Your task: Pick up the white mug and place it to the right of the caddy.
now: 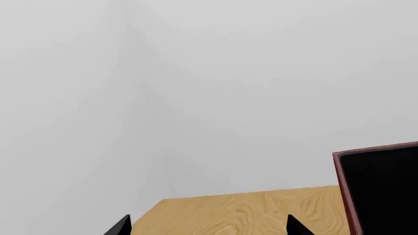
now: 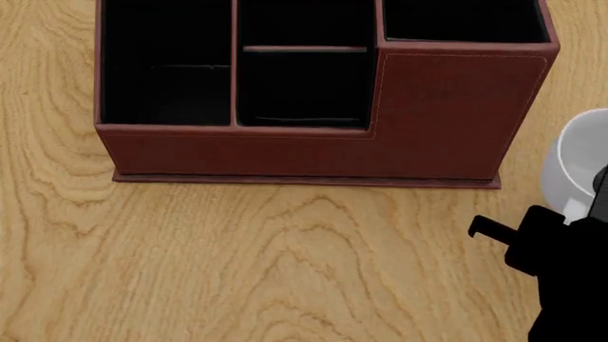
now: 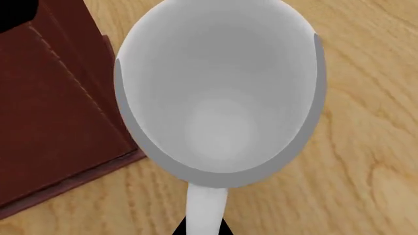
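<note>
The right hand [image 3: 203,226] pinches the mug [image 3: 219,93] by its handle, so the cup hangs upright just ahead of it, beside the caddy's [image 2: 323,107] right end over the bench [image 2: 238,263]. The left hand [image 1: 209,226] holds nothing, its tips spread apart, the caddy's edge ahead of it.

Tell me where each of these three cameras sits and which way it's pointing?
Head view: on the robot's head, looking down at the caddy; right arm shows.
Left wrist view: near the left gripper, facing a blank wall; two fingertips show.
Right wrist view: near the right gripper, looking into the white mug.
Shared: the mug beside the caddy in head and right wrist views.
</note>
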`<state>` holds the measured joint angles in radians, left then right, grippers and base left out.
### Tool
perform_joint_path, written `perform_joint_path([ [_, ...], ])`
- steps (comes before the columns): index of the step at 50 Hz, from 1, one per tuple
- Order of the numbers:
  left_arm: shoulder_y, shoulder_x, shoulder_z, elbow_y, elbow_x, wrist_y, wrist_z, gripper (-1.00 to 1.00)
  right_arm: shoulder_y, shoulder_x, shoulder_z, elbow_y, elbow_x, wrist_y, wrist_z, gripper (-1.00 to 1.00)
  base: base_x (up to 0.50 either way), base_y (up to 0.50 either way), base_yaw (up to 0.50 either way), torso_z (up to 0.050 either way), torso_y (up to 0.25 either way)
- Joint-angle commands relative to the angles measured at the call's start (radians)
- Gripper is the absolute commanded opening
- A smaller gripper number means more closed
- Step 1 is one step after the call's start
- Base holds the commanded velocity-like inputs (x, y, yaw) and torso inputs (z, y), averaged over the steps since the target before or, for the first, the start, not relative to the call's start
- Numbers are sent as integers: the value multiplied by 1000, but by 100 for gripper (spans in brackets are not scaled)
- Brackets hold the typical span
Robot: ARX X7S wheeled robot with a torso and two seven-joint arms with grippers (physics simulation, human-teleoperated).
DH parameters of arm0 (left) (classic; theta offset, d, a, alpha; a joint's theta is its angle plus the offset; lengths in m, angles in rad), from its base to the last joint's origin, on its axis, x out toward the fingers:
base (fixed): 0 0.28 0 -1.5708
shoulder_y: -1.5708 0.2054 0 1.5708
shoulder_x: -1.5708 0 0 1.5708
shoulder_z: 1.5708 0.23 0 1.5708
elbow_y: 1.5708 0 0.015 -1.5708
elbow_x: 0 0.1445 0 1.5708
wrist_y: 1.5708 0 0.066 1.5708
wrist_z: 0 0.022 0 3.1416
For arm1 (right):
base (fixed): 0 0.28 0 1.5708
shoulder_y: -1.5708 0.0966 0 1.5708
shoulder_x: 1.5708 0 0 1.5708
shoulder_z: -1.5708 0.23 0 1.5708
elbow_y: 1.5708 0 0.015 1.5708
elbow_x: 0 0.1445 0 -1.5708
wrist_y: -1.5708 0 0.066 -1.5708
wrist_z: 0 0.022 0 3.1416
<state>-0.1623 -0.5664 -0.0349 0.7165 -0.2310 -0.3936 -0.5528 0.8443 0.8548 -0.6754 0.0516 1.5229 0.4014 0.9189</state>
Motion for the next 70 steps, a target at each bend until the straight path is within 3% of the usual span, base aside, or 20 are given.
perform_joint_path([
  [1, 2, -2, 0, 0, 1, 1, -1, 100, 20, -21, 0, 36, -43, 11, -29, -100, 0, 0, 0, 0, 0],
  [70, 6, -2, 7, -11, 0, 10, -8, 100, 79, -131, -34, 216, -97, 17, -114, -100, 0, 0, 0, 0, 1],
])
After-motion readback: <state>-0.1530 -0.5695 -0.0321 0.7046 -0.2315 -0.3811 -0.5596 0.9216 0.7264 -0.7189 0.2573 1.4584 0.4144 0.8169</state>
